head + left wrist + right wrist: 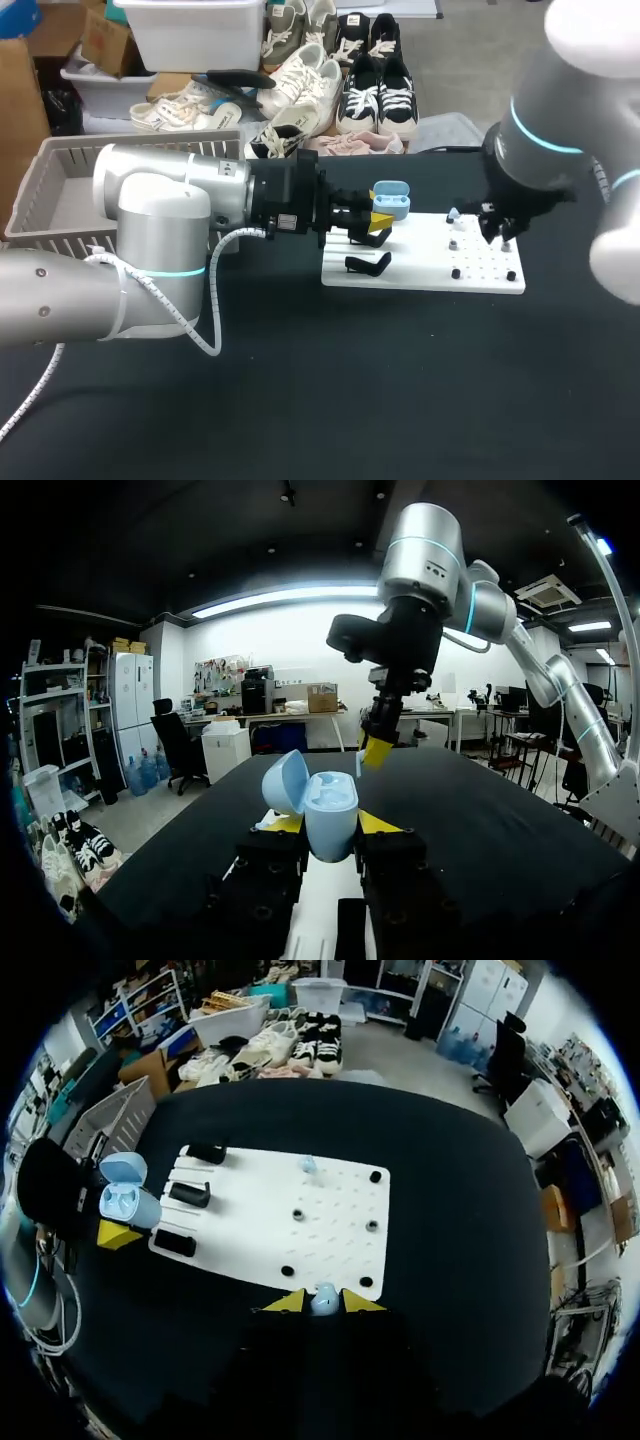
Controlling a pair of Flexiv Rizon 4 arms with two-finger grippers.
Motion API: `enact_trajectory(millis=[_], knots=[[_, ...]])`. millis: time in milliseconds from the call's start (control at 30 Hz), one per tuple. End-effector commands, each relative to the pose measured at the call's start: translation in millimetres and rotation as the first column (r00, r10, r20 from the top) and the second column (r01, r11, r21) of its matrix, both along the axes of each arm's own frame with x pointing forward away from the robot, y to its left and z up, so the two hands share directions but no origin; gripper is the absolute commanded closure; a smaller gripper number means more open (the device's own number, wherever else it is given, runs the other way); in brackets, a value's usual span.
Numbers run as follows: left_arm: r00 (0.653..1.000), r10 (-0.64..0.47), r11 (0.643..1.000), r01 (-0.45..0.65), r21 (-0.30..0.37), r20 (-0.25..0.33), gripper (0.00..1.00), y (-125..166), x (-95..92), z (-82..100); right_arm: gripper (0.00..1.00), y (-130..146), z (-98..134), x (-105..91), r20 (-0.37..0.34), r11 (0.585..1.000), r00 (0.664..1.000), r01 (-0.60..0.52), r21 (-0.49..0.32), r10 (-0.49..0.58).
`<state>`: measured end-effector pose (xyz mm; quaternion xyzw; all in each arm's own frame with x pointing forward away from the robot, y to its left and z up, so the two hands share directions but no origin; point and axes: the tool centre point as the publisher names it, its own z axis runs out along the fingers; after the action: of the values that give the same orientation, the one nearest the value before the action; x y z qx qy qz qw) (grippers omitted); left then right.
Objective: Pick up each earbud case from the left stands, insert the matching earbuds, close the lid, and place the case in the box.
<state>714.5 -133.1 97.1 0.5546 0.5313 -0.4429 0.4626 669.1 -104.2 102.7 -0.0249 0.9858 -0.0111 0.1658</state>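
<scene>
My left gripper (pixel 330 827) is shut on a light blue earbud case (pixel 332 815), held upright with its lid (pixel 284 780) open. In the head view the case (pixel 391 199) hangs over the left end of the white board (pixel 420 270), above the black stands (pixel 368 263). My right gripper (pixel 322 1302) is shut on a small light blue earbud (pixel 323 1298) high above the board's peg side (pixel 330 1230). A second earbud (pixel 308 1165) sits on a peg at the board's far edge. The right gripper (pixel 497 230) stays apart from the case.
A grey slatted basket (pixel 60 190) stands at the table's back left, behind my left arm. Three black stands (pixel 189 1195) line the board's left end, and several black pegs (pixel 371 1226) dot its right half. Black tabletop surrounds the board.
</scene>
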Motion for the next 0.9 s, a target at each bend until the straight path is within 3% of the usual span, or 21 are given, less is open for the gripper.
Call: enact_trajectory(millis=[33,233,367,633,900], knots=[[1.0,0.003,1.0,-0.003,-0.002,0.002,1.0,0,-1.4,-0.3,1.0,17,17,-0.9,-0.136,0.927,0.917,0.374,-0.037,-0.376],[1.0,0.003,1.0,-0.003,-0.002,0.002,1.0,0,-1.4,-0.3,1.0,38,36,-4.3,-0.168,0.842,0.828,0.54,-0.02,-0.535],[1.0,0.003,1.0,-0.003,-0.002,0.002,1.0,0,-1.4,-0.3,1.0,51,48,-6.2,-0.189,0.767,0.75,0.642,-0.022,-0.633],[1.0,0.003,1.0,-0.003,-0.002,0.002,1.0,0,-1.4,-0.3,1.0,80,69,-2.5,-0.137,0.652,0.641,0.756,-0.055,-0.755],[1.0,0.003,1.0,-0.003,-0.002,0.002,1.0,0,-1.4,-0.3,1.0,103,80,8.2,-0.021,0.623,0.623,0.779,-0.077,-0.782]])
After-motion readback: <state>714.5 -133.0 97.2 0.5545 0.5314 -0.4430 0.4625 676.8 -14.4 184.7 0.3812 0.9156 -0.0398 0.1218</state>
